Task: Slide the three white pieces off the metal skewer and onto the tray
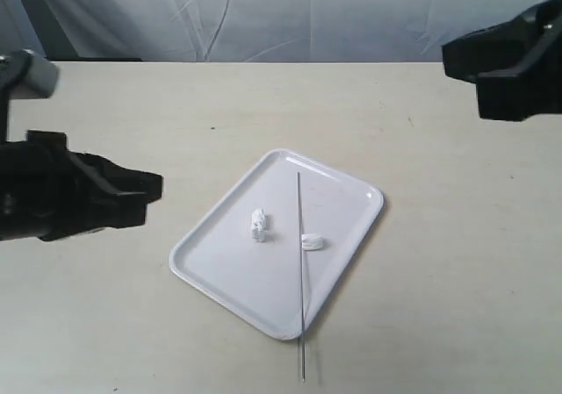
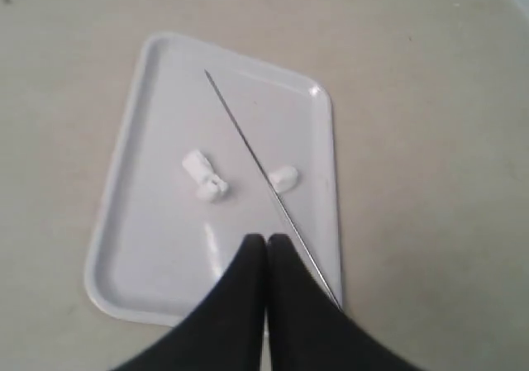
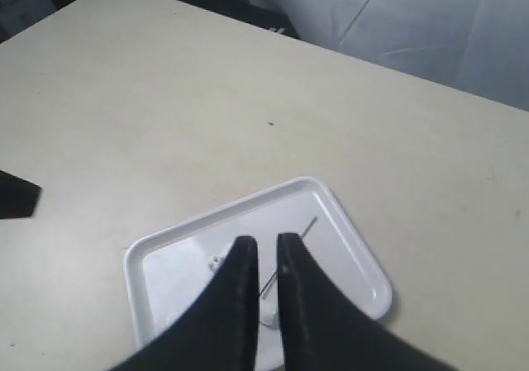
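Your left claw [image 2: 265, 239] is pinched shut, empty; your right claw [image 3: 266, 239] shows a slim gap — empty too. Three white pieces [image 1: 257, 225] lie on the tray [image 1: 219, 267] beside the metal skewer [image 1: 301, 271].

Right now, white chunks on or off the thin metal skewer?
Off: three white chunks lie loose on the white tray, beside the grey skewer.

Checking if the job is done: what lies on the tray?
The skewer lies across the tray, one end past the rim. Two white pieces sit together on one side, a third on the other. The exterior view hides nothing.
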Controlling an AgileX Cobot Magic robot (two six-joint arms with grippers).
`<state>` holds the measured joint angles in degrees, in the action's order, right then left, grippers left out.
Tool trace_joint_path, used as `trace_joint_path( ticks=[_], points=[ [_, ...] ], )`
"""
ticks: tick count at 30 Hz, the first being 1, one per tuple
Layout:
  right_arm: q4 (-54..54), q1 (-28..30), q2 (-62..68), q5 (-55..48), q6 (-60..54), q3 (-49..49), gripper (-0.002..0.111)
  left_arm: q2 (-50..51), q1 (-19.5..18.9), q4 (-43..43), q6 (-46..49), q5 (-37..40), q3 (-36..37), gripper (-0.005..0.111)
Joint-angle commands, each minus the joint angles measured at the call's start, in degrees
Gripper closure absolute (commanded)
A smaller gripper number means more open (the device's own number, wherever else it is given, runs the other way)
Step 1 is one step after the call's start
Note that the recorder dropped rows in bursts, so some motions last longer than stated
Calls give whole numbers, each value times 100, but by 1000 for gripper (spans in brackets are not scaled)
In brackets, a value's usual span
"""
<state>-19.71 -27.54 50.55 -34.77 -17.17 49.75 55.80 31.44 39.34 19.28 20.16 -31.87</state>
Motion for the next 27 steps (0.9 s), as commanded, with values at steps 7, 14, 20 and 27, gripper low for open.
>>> trace_joint_path(
  ticks=[7, 14, 20, 27],
  points=[
    [1164, 6, -1395, 257, 1456, -719, 108, -2033, 7, -5328, -4967, 1506, 18, 107],
    [2503, 6, -2518, 187, 2786, -1238, 109, -3106, 7, -6185, -5726, 2640, 18, 107],
    [3773, 6, -3558, -472, 3963, -1684, 109, -3751, 7, -5937, -5726, 2857, 18, 107],
    [4561, 18, -4880, -1381, 4415, -1760, 109, -4109, 7, -5829, -5726, 2916, 18, 107]
  ],
)
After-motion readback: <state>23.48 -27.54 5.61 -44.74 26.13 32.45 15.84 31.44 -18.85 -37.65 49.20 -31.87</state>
